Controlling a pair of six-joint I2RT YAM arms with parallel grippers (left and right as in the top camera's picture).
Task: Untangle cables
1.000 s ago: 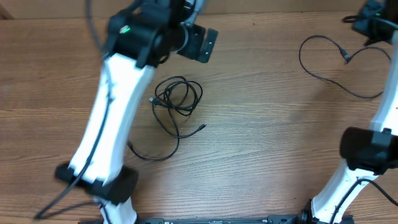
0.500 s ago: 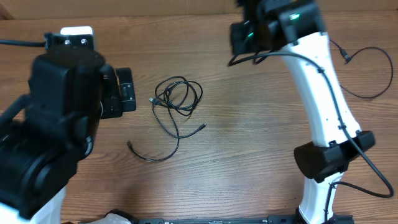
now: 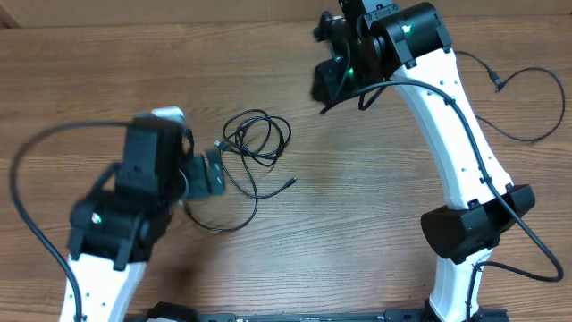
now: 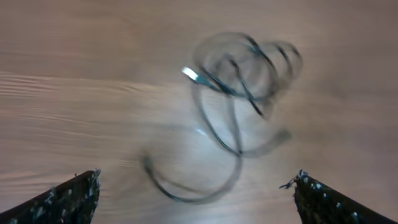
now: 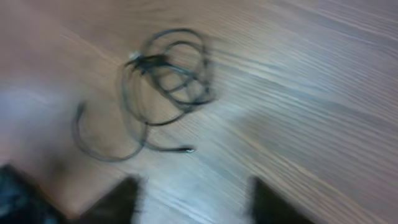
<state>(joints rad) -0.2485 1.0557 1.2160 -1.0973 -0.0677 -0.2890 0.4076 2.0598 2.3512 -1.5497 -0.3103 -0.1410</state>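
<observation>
One cable [image 3: 497, 82] laid apart beyond right gripper [image 3: 323, 80]; tangle [image 3: 259, 139] ahead of left gripper [image 3: 213, 174] not yet undone. Both spread, nothing pinched.

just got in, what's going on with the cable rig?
Two arms are working on cables on a table, and neither holds anything. The left end effector is open, right beside the knotted cable in the middle. The right end effector is open too, off to the knot's far right. A second cable lies loose at the far right corner.

Overhead straight down, both wrist views angled near, sharing cables [image 4: 224, 85]
</observation>
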